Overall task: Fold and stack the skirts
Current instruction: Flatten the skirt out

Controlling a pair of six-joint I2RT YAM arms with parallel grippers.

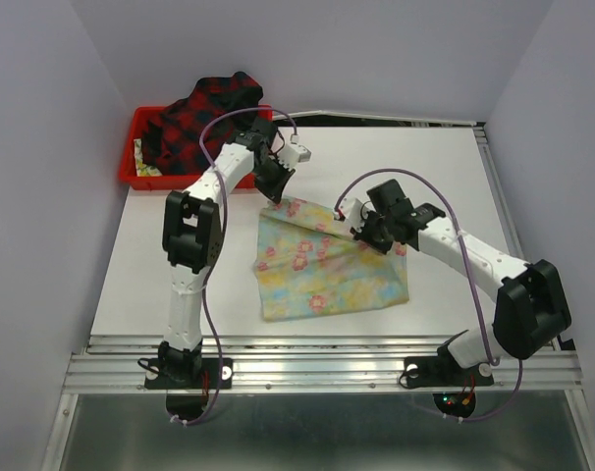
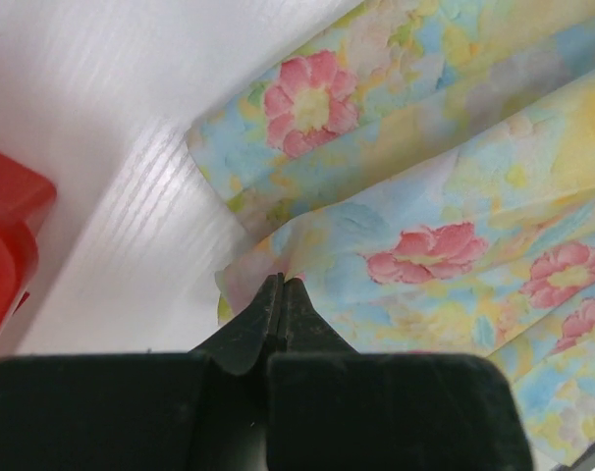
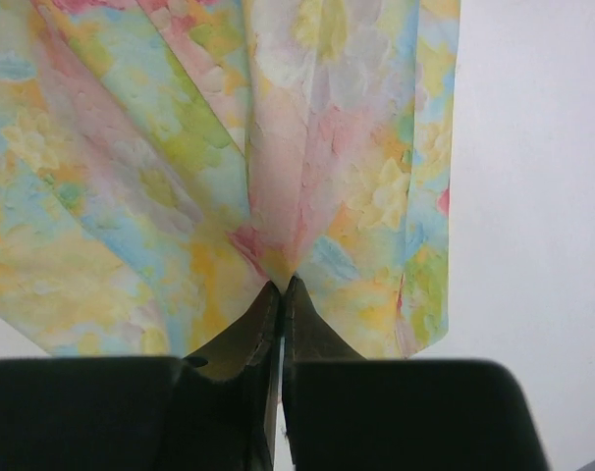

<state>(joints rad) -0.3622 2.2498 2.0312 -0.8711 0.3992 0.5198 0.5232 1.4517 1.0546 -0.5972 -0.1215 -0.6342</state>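
Observation:
The pastel yellow and blue skirt with pink flowers (image 1: 327, 270) lies on the white table, its far edge lifted. My left gripper (image 1: 278, 193) is shut on its far left corner; in the left wrist view the fingers (image 2: 281, 294) pinch the cloth (image 2: 445, 196). My right gripper (image 1: 368, 235) is shut on the far right edge; in the right wrist view the fingers (image 3: 281, 294) pinch a gathered fold of the skirt (image 3: 180, 177). The red-and-black plaid skirt (image 1: 204, 113) is heaped in the tray at the far left.
A red plastic tray (image 1: 140, 175) stands at the table's far left corner, with a bit of yellow cloth in it; its corner shows in the left wrist view (image 2: 8, 226). Metal rails (image 1: 317, 358) run along the near edge.

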